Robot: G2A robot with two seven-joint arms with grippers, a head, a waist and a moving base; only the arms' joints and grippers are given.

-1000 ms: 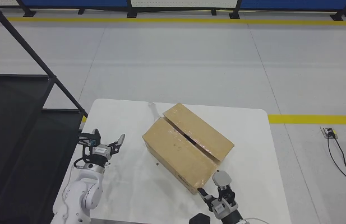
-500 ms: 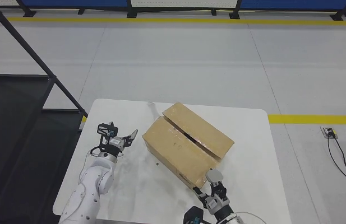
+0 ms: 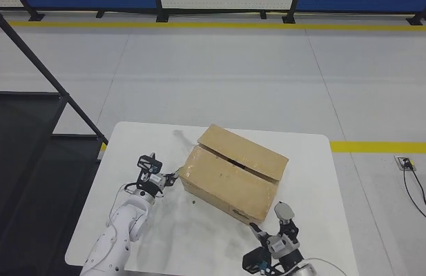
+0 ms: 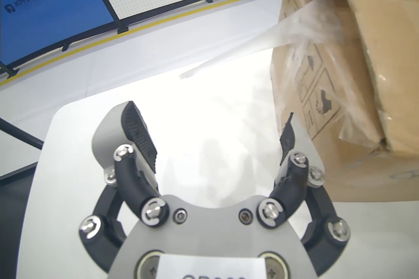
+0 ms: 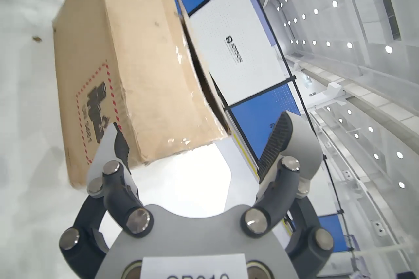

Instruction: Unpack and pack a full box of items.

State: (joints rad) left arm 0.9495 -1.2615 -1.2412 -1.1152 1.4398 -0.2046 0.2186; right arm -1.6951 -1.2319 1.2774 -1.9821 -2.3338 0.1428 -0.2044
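Observation:
A brown cardboard box (image 3: 233, 176) lies near the middle of the white table (image 3: 302, 148), its top flaps closed with a dark slit between them. A loose strip of clear tape (image 4: 245, 43) sticks out from its end. My left gripper (image 3: 168, 181) is open at the box's left end, one finger (image 4: 288, 136) close to the box (image 4: 343, 64) wall. My right gripper (image 3: 276, 219) is open at the box's near right corner; one finger (image 5: 119, 143) sits against the box (image 5: 131, 64), with nothing gripped.
A black metal frame (image 3: 40, 138) stands along the table's left side. A tiny brown scrap (image 3: 192, 203) lies on the table in front of the box. Bare tabletop shows to the near left and far right of the box.
My left gripper has moved right until it reaches the box's left end. The box has turned and shifted slightly. My right gripper has moved to the right, beside the box's near corner.

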